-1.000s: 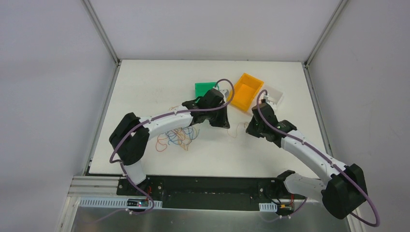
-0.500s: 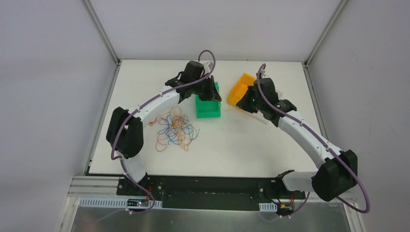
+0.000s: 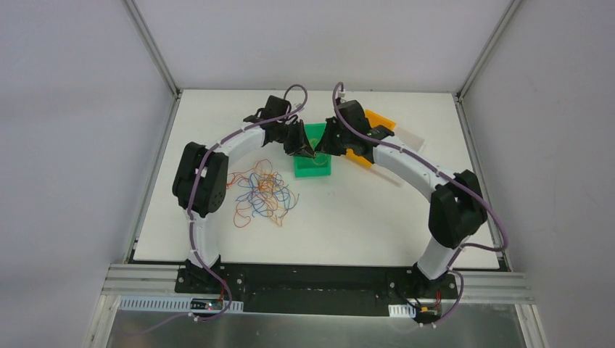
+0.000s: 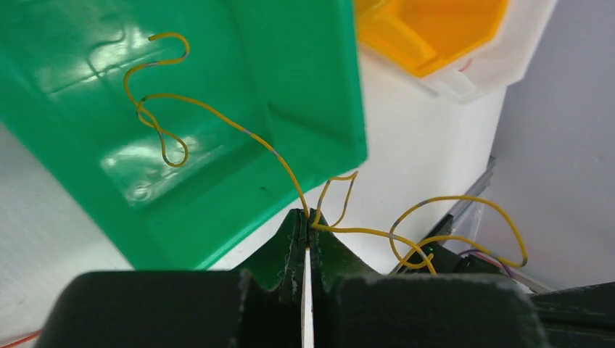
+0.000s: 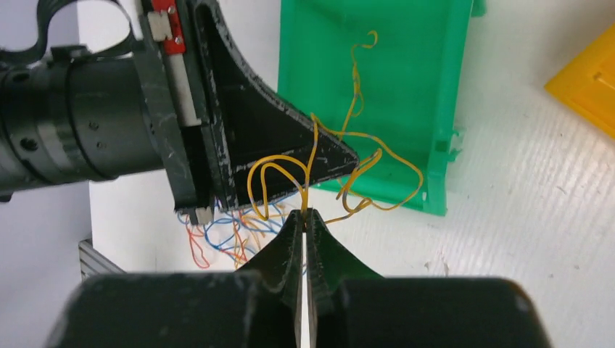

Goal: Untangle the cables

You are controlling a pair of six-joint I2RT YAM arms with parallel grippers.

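Because our left gripper (image 4: 308,217) and right gripper (image 5: 304,214) are each pinched shut on the yellow strand (image 4: 239,128) above the green bin (image 4: 312,72), near the tangled cables (image 3: 261,192) on the table (image 3: 362,217), we risk its loose loops snagging a finger and trailing out on release.

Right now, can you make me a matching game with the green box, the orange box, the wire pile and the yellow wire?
1 green bin
2 orange bin
3 cable pile
4 yellow cable

A pinched by left tool and right tool
B lying loose near the left arm
C closest to both tools
D partly hidden behind the right arm

Pairs: 1-C, 2-D, 3-B, 4-A
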